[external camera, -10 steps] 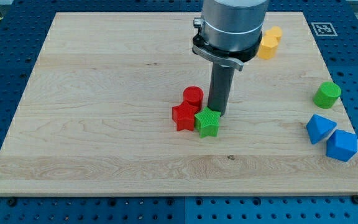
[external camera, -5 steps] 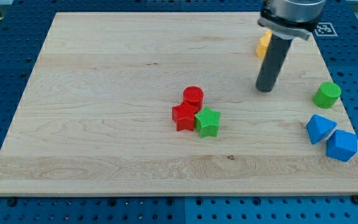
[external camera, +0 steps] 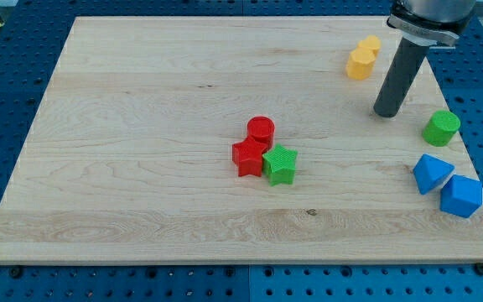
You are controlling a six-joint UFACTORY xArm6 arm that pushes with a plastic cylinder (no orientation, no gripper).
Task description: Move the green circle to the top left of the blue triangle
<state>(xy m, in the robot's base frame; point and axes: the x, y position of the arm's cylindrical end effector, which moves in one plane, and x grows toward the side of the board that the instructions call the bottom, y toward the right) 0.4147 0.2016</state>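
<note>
My tip (external camera: 386, 114) is parked on the wooden board (external camera: 141, 126), roughly 10 o'clock of the green circle (external camera: 441, 127), not touching it. The blue triangle (external camera: 432, 173) is seen just at the circle's 6 o'clock. No fingers here, just a rod.

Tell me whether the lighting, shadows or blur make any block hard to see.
Camera view: lighting is even and soft, with only faint shadows beside the green cylinder block and under the dark rod's tip; no glare on the wooden board; all blocks look sharp.
</note>
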